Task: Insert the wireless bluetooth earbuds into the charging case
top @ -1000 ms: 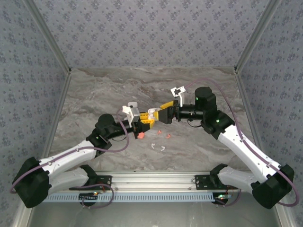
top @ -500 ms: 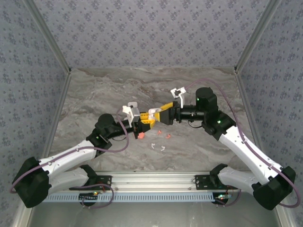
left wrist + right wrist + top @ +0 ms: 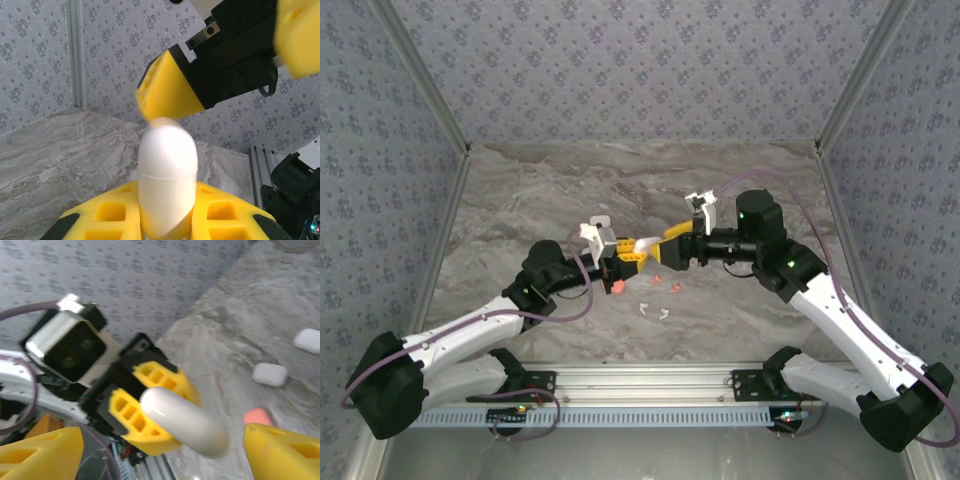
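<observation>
Left gripper (image 3: 623, 258) clamps the white case (image 3: 166, 182) level; right gripper (image 3: 658, 246), open, brackets its lid end. Earbuds (image 3: 646, 307) lie on the table (image 3: 520, 200) below both. Right should pinch only the lid (image 3: 166, 145), gently.

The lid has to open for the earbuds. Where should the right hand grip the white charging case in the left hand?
On the lid, the rounded cap beyond the seam, which stands free of the left hand clamping the other half of the white charging case. The open right hand should probably come end-on at that cap, one finger on each flank.
</observation>
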{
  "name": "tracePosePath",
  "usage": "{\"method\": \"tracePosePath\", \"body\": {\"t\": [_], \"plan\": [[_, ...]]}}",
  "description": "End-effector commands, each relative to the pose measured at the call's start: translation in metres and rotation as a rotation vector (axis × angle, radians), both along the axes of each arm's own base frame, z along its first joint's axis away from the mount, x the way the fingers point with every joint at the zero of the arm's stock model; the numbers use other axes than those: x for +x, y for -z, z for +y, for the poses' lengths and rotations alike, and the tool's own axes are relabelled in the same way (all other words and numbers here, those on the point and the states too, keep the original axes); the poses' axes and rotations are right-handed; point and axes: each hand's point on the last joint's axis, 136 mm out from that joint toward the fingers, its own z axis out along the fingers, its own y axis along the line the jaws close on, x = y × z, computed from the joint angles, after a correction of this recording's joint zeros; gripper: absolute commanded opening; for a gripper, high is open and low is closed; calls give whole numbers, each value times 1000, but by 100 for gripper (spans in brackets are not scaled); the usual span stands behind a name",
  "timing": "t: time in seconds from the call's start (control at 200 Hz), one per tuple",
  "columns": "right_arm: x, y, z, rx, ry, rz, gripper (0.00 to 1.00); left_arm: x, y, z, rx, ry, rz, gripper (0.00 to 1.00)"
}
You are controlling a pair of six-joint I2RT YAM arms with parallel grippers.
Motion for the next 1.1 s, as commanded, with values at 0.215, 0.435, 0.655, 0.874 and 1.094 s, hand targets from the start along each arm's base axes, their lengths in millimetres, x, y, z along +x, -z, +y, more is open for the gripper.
{"method": "tracePosePath", "body": {"t": [0.215, 0.435, 0.655, 0.874, 1.094], "plan": [[49, 43, -95, -335, 542, -14, 88, 42, 33, 7, 135, -207, 170, 0], [44, 74, -126, -419, 669, 83, 88, 93, 86, 20, 174, -332, 483, 0], [38, 81, -129, -413, 658, 87, 98, 141, 138, 29, 290, -405, 780, 0], [33, 87, -127, -403, 634, 113, 100, 180, 183, 30, 359, -474, 950, 0], [27, 92, -128, -390, 631, 126, 100, 209, 206, 23, 401, -522, 1000, 0]]}}
